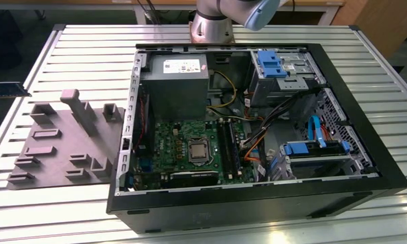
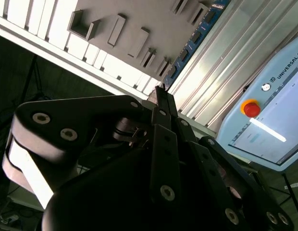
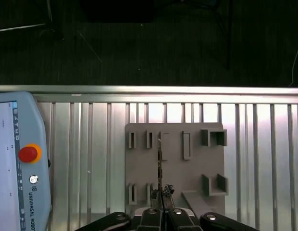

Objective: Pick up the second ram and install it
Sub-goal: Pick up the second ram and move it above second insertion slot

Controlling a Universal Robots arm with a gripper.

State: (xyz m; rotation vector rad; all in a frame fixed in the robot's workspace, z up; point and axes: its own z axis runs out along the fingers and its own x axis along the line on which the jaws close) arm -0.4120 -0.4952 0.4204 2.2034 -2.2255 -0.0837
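The second ram (image 3: 160, 166) is a thin dark board seen edge-on in the first wrist view, and my gripper (image 3: 162, 196) is shut on its near end. In the second wrist view the ram (image 2: 190, 45) shows its blue-green face with black chips, running out from my gripper (image 2: 161, 94). In the exterior view the ram (image 1: 6, 90) hangs in the air at the far left, above the table's edge. Below it lies the grey moulded tray (image 3: 197, 159). The open computer case (image 1: 366, 152) holds the motherboard with its long black memory slots (image 1: 228, 147).
The grey tray (image 1: 54, 147) with raised blocks lies on the slatted metal table (image 1: 88, 46), on the exterior view's left of the case. A teach pendant (image 3: 19, 159) with a red button rests on the table beside the tray. The arm's base (image 1: 213, 23) stands behind the case.
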